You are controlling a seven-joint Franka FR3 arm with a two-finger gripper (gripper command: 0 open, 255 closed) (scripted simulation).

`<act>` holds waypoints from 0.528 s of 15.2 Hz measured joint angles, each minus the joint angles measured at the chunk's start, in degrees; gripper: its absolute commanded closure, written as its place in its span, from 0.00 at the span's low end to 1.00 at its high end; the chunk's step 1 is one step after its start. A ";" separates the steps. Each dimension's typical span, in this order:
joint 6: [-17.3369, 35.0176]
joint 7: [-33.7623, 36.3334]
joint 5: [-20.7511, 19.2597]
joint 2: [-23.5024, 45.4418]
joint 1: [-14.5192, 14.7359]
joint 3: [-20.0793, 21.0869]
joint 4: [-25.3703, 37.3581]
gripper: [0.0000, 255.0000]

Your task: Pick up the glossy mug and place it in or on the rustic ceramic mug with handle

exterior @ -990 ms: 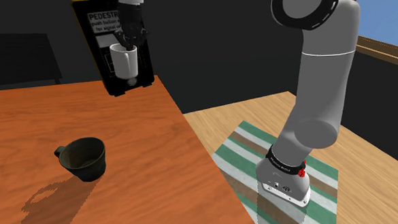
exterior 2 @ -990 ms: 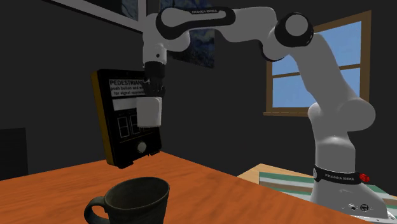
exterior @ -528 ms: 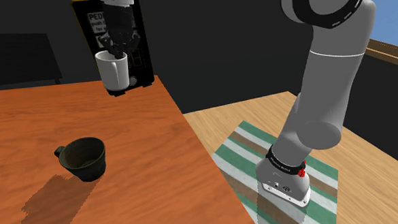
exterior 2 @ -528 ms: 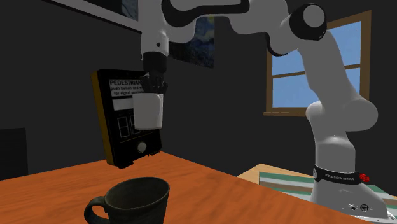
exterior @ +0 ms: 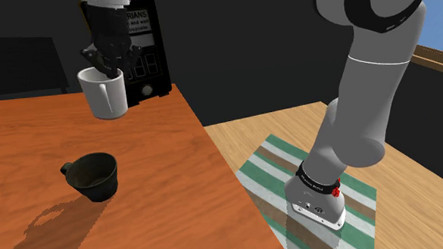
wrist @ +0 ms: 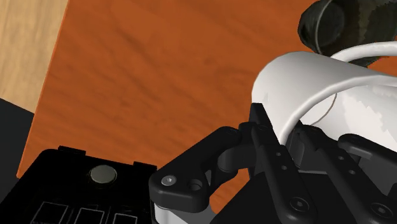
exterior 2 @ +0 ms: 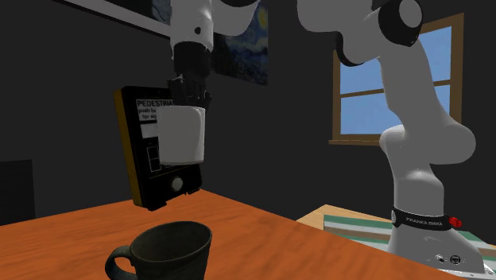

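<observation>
A glossy white mug (exterior: 103, 94) hangs in the air above the orange wooden table (exterior: 169, 175), with my black gripper (exterior: 104, 62) shut on its rim from above. In the second exterior view the white mug (exterior 2: 182, 137) hangs under the gripper (exterior 2: 188, 91), in front of a black sign box. A dark rustic mug with a handle (exterior: 93, 176) stands upright on the table, lower and nearer than the held mug. It is also at the front of the second exterior view (exterior 2: 165, 250). From the wrist, the white mug (wrist: 305, 83) is clasped at the gripper (wrist: 312, 149), and the dark mug (wrist: 343, 22) lies beyond it.
A black pedestrian-signal box (exterior: 141, 47) leans at the table's far edge, just behind the held mug. The table's edge (exterior: 213, 154) drops to a wooden floor with a green striped rug (exterior: 263, 168) under the robot's base (exterior: 317, 204). A window (exterior 2: 397, 87) is behind the arm.
The gripper has carried the white mug toward the shoulder view's left and lower, away from the sign box and closer to above the dark mug. The dark mug has not moved.
</observation>
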 measured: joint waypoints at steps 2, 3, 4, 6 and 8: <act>-0.42 2.66 -0.40 0.68 1.70 0.94 1.16 1.00; -0.07 3.94 -0.47 0.59 2.49 1.42 0.76 1.00; -0.17 5.05 -0.56 0.48 3.18 1.83 0.78 1.00; -0.31 7.76 -0.91 0.75 4.92 2.82 1.28 1.00; -0.62 10.55 -1.40 1.53 6.77 3.78 2.40 1.00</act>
